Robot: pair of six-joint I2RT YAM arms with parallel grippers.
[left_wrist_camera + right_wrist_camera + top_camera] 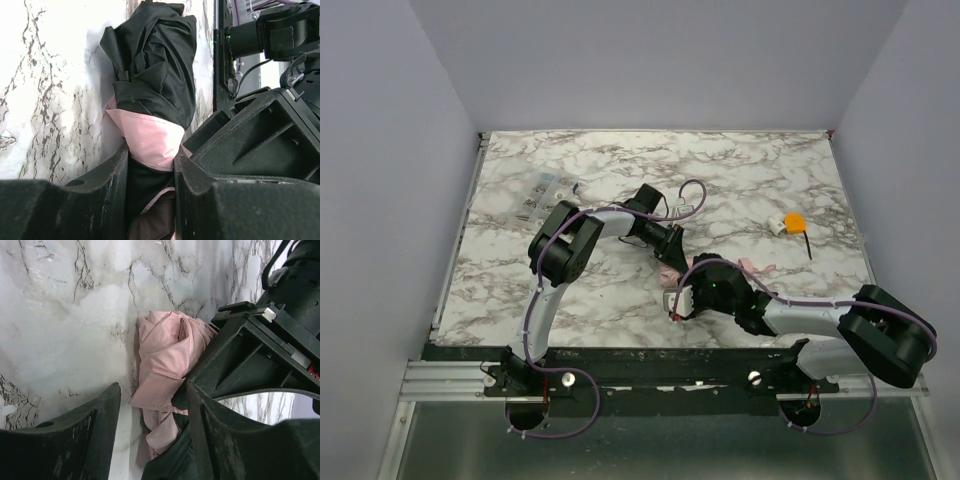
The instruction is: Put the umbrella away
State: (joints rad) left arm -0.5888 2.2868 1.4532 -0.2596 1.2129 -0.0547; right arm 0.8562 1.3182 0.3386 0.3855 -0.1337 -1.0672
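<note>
The umbrella (150,135) lies folded on the marble table (570,290), a bundle of pale pink and black fabric. My left gripper (150,172) is shut on it, with pink and dark cloth pinched between both fingers. In the top view the left gripper (672,262) and the right gripper (678,300) meet mid-table over the umbrella (669,273), which is mostly hidden. My right gripper (152,407) stands open around a pink flap of the umbrella (167,347). Its left finger (95,425) is apart from the cloth. The right finger (200,415) rests against the cloth.
A small orange object (793,221) with a thin dark stick lies at the right of the table. A clear packet (544,194) sits at the back left. The left gripper's black body (250,345) crowds the right wrist view. Grey walls enclose the table.
</note>
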